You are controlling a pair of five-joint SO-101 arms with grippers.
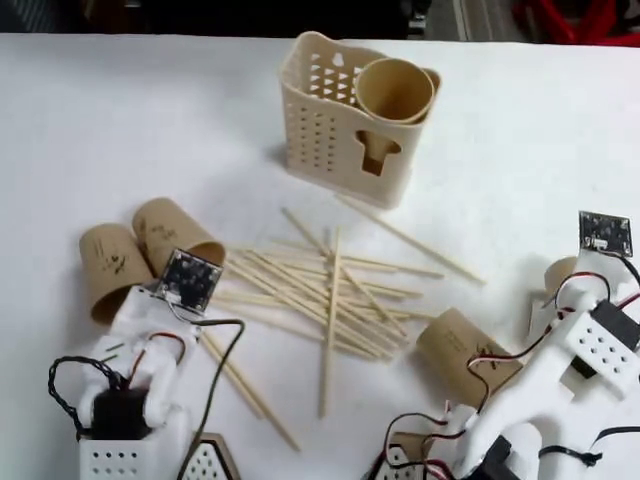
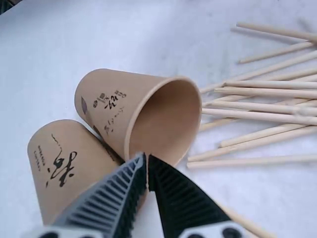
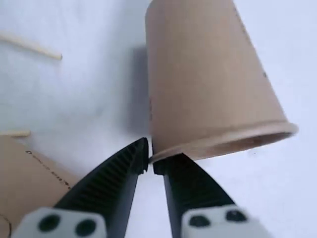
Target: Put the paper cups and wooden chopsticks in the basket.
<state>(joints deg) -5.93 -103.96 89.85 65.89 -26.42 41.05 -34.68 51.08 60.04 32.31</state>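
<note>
Basket (image 1: 335, 135) stands upright at the far middle of the white surface (image 1: 120, 120), w/ one cup in it (image 1: 395, 90), mouth up, at the right-hand end. Chopsticks (image 1: 320, 290) lie loose in a criss-cross pile at mid surface, in front of the basket; a few strays sit apart from the pile.

Two cups lie on their sides, touching, at the left: outer left cup (image 2: 64, 158) and inner left cup (image 2: 143, 111), mouth toward the chopsticks. Left gripper (image 2: 146, 157) is at the inner left cup's rim, jaws nearly together, holding nothing.

Middle cup (image 1: 460, 348) lies on its side right of the pile. Right cup (image 3: 208, 79) lies near the right edge. Right gripper (image 3: 150, 156) has jaws almost together, clamped on its rim.
</note>
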